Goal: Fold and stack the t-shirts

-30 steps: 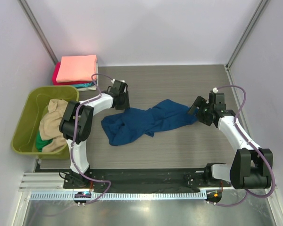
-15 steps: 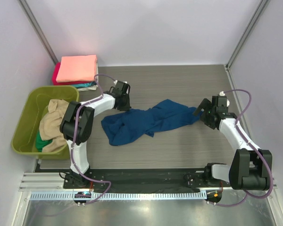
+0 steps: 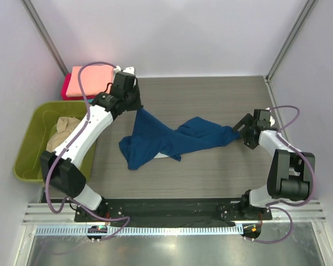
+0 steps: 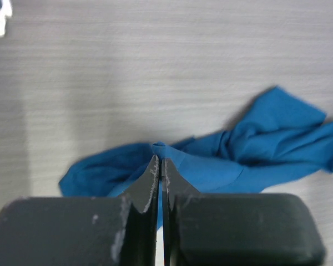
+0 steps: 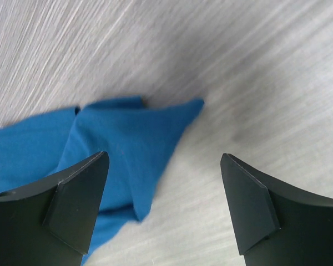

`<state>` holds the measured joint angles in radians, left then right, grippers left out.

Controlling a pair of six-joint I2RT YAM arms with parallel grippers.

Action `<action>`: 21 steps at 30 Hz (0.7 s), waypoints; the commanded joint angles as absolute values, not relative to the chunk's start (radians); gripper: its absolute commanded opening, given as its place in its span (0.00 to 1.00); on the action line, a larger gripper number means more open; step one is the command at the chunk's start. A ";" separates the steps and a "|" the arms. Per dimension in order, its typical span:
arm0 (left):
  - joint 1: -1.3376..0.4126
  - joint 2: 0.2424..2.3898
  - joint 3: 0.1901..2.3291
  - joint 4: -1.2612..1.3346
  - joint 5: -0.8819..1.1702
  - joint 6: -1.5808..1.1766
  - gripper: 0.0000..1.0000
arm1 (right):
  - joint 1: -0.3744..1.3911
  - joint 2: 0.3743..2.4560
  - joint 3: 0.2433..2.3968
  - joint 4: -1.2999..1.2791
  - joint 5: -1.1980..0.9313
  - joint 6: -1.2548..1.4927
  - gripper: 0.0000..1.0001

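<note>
The left claw (image 4: 159,163) is clenching an edge of the blue t-shirt (image 3: 172,138), the rest trailing from it along the table (image 3: 222,97). The right claw (image 5: 164,158) is hanging released, a shirt corner just ahead. Seemingly spreading; next, grasping that corner.

**At Least Five Shirts, One Tub, Two Arms**

At least five t-shirts could be counted: one navy blue t-shirt (image 3: 172,138), one salmon-pink t-shirt (image 3: 89,83), one red t-shirt (image 3: 65,91), one teal t-shirt and one tan t-shirt (image 3: 64,130). There was one olive-green tub (image 3: 28,149) and one table (image 3: 211,100). Two arms (image 3: 89,127) were in view, each with one two-fingered gripper: the left gripper (image 4: 160,160) and the right gripper (image 5: 164,157).
</note>
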<state>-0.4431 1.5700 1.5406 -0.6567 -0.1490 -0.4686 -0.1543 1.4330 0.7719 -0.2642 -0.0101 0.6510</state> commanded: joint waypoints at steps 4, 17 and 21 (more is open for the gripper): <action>-0.445 1.499 1.528 -0.784 -0.176 -0.399 0.00 | -0.178 1.543 0.854 -0.135 -0.028 0.678 0.85; -0.423 1.424 1.436 -0.738 -0.183 -0.390 0.00 | -0.178 1.663 0.907 -0.089 -0.052 0.680 0.56; -0.410 1.413 1.427 -0.730 -0.184 -0.388 0.00 | -0.178 1.629 0.873 -0.095 -0.051 0.678 0.52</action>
